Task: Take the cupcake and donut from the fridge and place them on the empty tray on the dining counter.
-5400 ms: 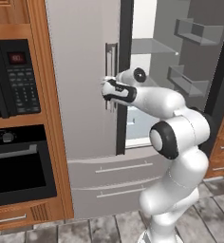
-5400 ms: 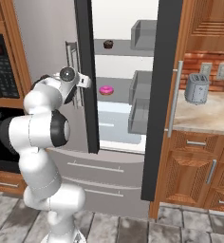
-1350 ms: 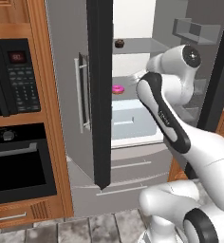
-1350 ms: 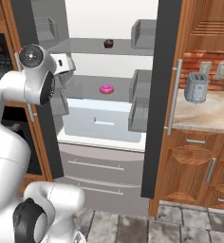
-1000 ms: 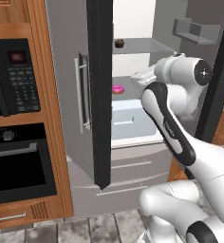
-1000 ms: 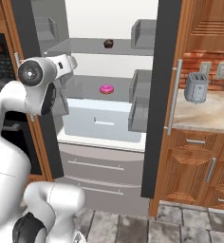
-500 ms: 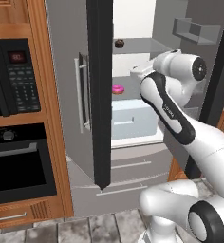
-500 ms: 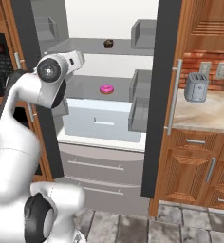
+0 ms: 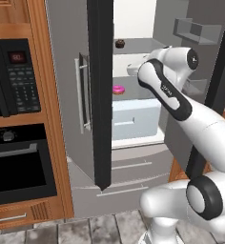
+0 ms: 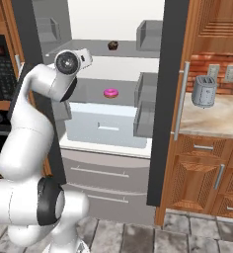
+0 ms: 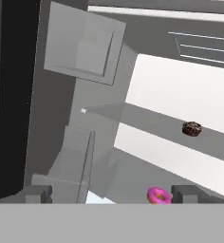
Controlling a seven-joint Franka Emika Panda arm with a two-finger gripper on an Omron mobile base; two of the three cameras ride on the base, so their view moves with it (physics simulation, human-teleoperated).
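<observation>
We see the fridge [image 10: 158, 123] with both doors swung open, its white interior and grey shelves exposed. The cupcake [image 10: 113, 46] sits on the upper shelf, small and dark brown, and the donut [image 10: 111, 92] with pink icing lies on the shelf below it, above the pale drawer [image 10: 106, 126]. The 2 treats are well apart, one shelf level between them.

Our arm is raised in front of the open compartment, and the end effector [image 11: 111, 193] stands wide with nothing between its 2 fingertips [image 11: 37, 193] (the hand view shows them far apart at the bottom edge). In that tilted view the donut [image 11: 158, 195] appears just beside the right fingertip and the cupcake [image 11: 191, 128] higher up on its shelf; neither is touched.

From the left base view, the cupcake [image 9: 119, 44] and donut [image 9: 118, 89] show past the dark edge of the left door [image 9: 101, 90]. A toaster [image 10: 204, 91] stands on the counter [image 10: 212, 118] right of the fridge.
</observation>
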